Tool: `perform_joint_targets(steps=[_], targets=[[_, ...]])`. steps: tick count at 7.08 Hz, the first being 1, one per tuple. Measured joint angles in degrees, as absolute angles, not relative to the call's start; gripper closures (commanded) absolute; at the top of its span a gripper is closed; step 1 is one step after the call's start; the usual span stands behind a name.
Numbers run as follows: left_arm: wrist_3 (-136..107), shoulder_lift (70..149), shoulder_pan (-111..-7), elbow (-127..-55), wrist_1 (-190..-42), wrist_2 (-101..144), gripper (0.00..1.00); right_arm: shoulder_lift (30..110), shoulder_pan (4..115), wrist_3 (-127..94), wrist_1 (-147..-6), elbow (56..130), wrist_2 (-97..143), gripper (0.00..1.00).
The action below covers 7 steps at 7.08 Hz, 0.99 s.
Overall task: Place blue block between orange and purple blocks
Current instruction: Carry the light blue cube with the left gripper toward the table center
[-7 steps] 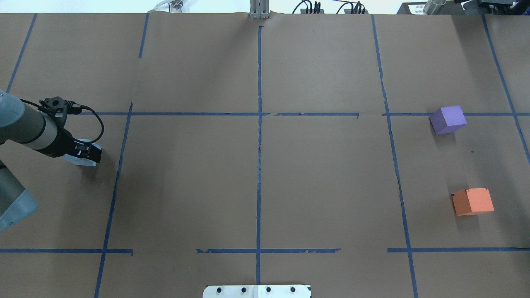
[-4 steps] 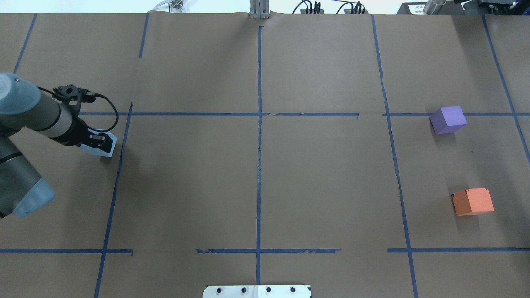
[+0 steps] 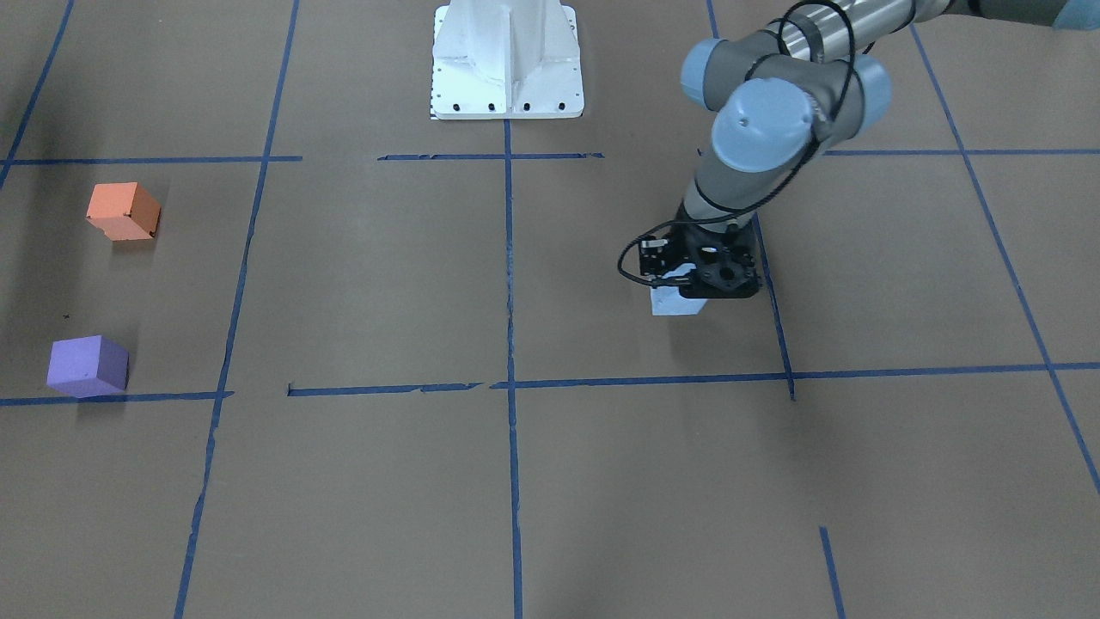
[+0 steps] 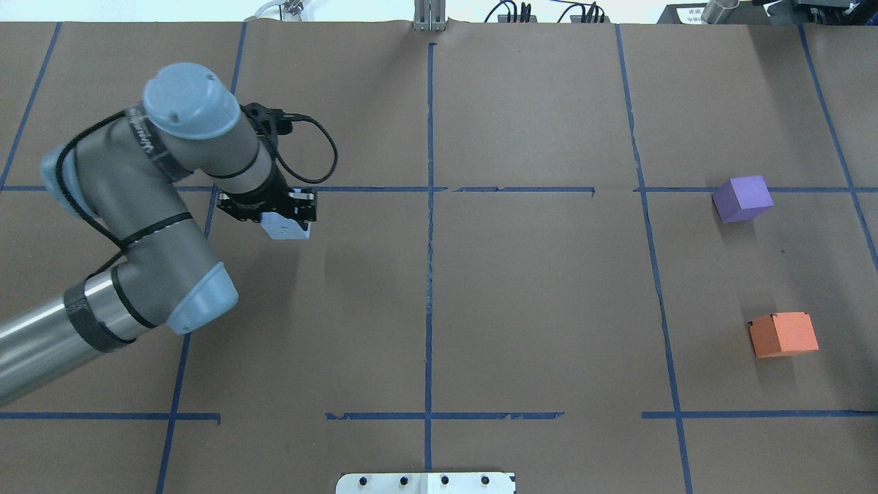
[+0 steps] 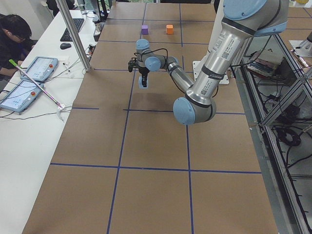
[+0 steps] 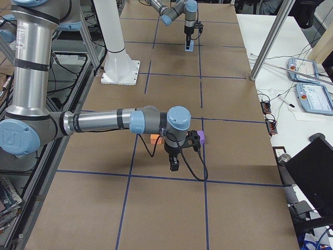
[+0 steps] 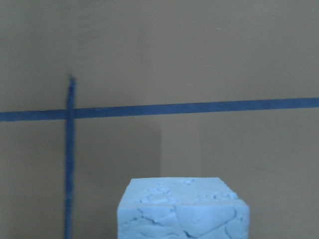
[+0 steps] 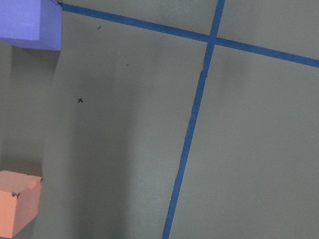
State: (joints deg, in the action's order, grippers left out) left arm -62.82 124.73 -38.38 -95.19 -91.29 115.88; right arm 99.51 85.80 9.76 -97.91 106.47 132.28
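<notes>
Overhead exterior: blue block [image 4: 291, 230] in left gripper [image 4: 281, 218] over brown table [image 4: 535, 309].

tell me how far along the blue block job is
Done: the blue block is picked up, clamped in the left tool and apparently off the table. In hand: it hangs over the table's left half, far from the purple block and orange block. Left: carry it toward the middle of the table, let go there, and then get it into the gap between those two.

Blue tape lines [image 4: 429, 274] grid the brown paper-covered table [image 4: 535, 309].
</notes>
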Motion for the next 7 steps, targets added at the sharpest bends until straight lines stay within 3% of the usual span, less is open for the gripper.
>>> perform_joint_targets(steps=[2,3,4,7], targets=[[-71.00,135.39,-31.62,-86.23,-91.41,109.90,0.71,99.56,85.79,9.76,-97.91,106.40,132.22,0.00],[-72.78,138.56,-29.81,-82.65,-92.15,108.64,0.51,99.57,85.78,9.76,-97.91,106.41,132.20,0.00],[-73.39,139.86,-28.48,-80.65,-93.51,108.16,0.01,99.58,85.80,9.73,-97.91,106.42,132.19,0.00],[-73.33,140.41,-27.67,-78.64,-95.66,107.93,0.00,99.40,85.80,9.62,-97.91,106.50,132.21,0.00]])
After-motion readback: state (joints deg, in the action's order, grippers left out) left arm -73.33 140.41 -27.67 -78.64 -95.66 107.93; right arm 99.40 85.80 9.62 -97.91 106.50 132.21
